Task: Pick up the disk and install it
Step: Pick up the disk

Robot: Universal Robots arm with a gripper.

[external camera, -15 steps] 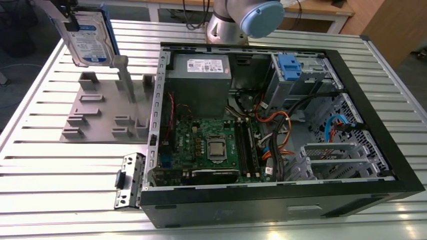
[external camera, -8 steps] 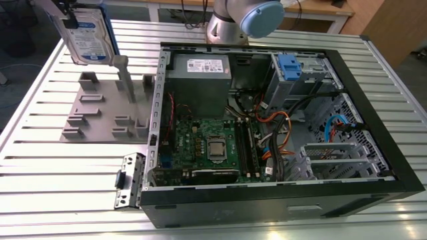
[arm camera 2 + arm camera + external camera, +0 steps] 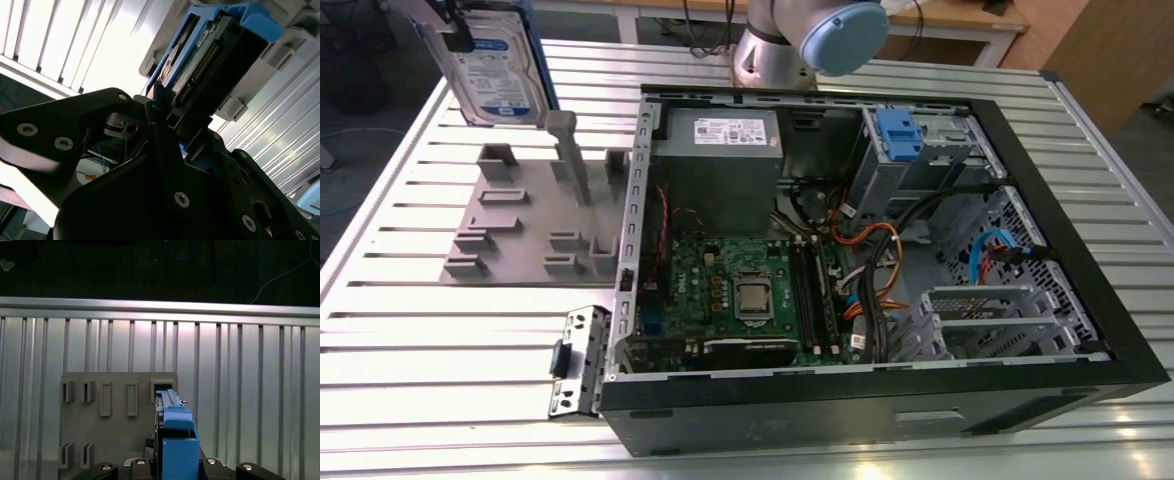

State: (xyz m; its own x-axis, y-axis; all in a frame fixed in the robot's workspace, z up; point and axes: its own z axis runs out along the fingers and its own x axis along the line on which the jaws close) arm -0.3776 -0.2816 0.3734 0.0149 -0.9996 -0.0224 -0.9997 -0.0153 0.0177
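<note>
**Grip.** The pincer (image 3: 172, 120) is closed on the disk (image 3: 496, 68), holding it by one end. In the second wrist view a black finger (image 3: 154, 112) lies against the drive body, and the blue bracket (image 3: 260, 22) frames the end away from the grip.

**Position.** In the exterior view the disk hangs on edge, label face showing. It is above the far end of the grey holder plate (image 3: 520, 225) and apart from it. The plate lies on the slatted table (image 3: 440, 350), at the exterior view's left of the open computer case (image 3: 787, 425). The first wrist view looks along the disk's edge towards a slot in the plate. No part of the disk is inside the case.

**Case.** The drive bay (image 3: 927, 150) and its blue latch (image 3: 897, 130) sit in the far corner, near the power supply (image 3: 716, 150). Orange, black and blue cables (image 3: 881, 270) run loose close to the bay.

**Risks, as judged.**
- The hold is at one end only, so the disk's weight could tilt it in the grip or let it slide, most likely during a quick swing.
- If the fingers bear partly on the plastic bracket, it may flex and loosen the hold.
- A low carry could strike the case rim or the power supply.
- Loose cables could catch the bracket or block the bay mouth.
- A tilted disk would jam at the bay instead of seating.
</note>
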